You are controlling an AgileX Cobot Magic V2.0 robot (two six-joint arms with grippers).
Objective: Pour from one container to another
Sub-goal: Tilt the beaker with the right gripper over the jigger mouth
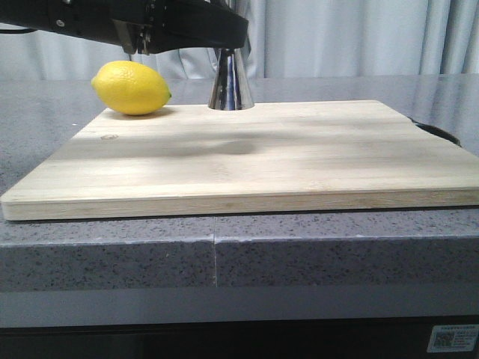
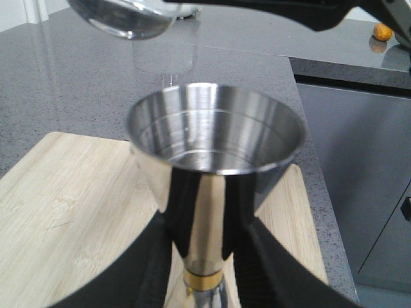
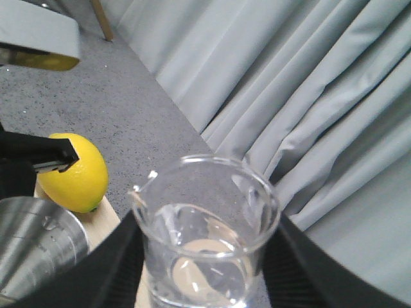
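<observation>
Two grips are holding right now. Your right gripper [image 3: 205, 256] is clamping the beaker [image 3: 205, 224] by its lower wall, pads on both sides, mouth open above them. Thin clear glass, so it's probably light, slick and brittle: you're fine gripping low on the straight wall, just don't squeeze harder. In the left wrist view the beaker is hanging tipped above and just beyond the jigger [image 2: 215, 160], apart from its rim. The beaker's axis is leaning over, lip toward the jigger.

Your left gripper [image 2: 204, 256] is pinching the jigger's upper cone just above the gold waist. Polished steel, stiff, slippery, top-heavy; near the waist is likely the safest hold. It's held upright, long axis vertical, in the air above the cutting board [image 1: 247, 161], lemon [image 1: 131, 88] to its left. Whether liquid is running, you can't tell.
</observation>
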